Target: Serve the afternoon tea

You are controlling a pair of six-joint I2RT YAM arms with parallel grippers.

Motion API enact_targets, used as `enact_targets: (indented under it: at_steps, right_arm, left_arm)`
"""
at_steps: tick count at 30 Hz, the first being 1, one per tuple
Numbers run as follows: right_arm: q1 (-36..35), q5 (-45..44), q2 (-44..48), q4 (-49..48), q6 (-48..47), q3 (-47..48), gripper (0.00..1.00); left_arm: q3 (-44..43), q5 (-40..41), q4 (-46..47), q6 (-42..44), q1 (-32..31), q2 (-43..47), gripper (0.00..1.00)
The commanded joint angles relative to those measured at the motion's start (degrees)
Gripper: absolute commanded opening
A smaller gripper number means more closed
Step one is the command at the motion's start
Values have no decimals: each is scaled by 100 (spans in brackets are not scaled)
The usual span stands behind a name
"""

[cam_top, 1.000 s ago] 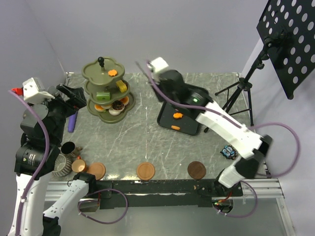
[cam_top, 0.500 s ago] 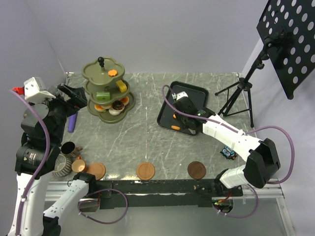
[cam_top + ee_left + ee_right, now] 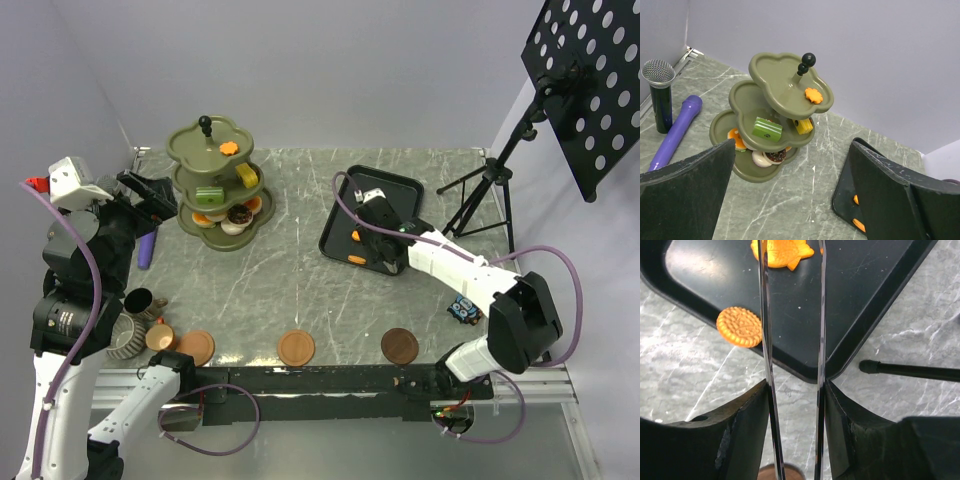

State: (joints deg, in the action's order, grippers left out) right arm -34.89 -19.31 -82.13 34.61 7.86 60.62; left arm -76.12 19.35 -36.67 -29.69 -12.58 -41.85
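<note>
Tongs (image 3: 765,315) gripped in my right claw (image 3: 795,405), over orange pastry (image 3: 785,252) on tray (image 3: 865,300), left claw (image 3: 792,165) wide, facing stand (image 3: 780,90).

counter (image 3: 270,270) grey veined stone, smooth, faint sheen | tray (image 3: 870,290) black plastic, semi-gloss | tongs (image 3: 821,315) bare metal — mirror-polished | stand (image 3: 772,70) olive plastic, matt | microphone (image 3: 661,97) black barrel — wire-mesh head

Stand (image 3: 775,70) olive-green; tray (image 3: 855,300) black; round pastry (image 3: 739,326) orange, embossed; worktop (image 3: 270,290) grey, white-veined marble; saucers (image 3: 296,348) brown; microphone (image 3: 675,135) purple; cup (image 3: 125,338) grey-striped.
</note>
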Motion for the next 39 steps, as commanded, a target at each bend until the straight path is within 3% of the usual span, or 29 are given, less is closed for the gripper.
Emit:
enact_targets:
  at_steps: [1, 13, 20, 26, 33, 39]
  right_arm:
    - [158, 15, -189, -367, 5, 108, 52]
    - [290, 85, -752, -429, -100, 380, 52]
    - [308, 33, -972, -315, -232, 591, 41]
    - [247, -143, -551, -51, -320, 995, 34]
    - [-517, -494, -32, 178, -601, 2022, 33]
    - [-1396, -503, -461, -112, -1031, 3252, 33]
  left_arm:
    - [-79, -63, 186, -63, -25, -8, 100]
    - [-114, 24, 195, -54, -25, -25, 100]
    - [-123, 60, 195, -37, -8, -34, 100]
    - [-105, 156, 212, -28, 1, 10, 100]
    - [-105, 244, 265, -10, 10, 18, 100]
    - [-88, 244, 344, 42, 27, -8, 100]
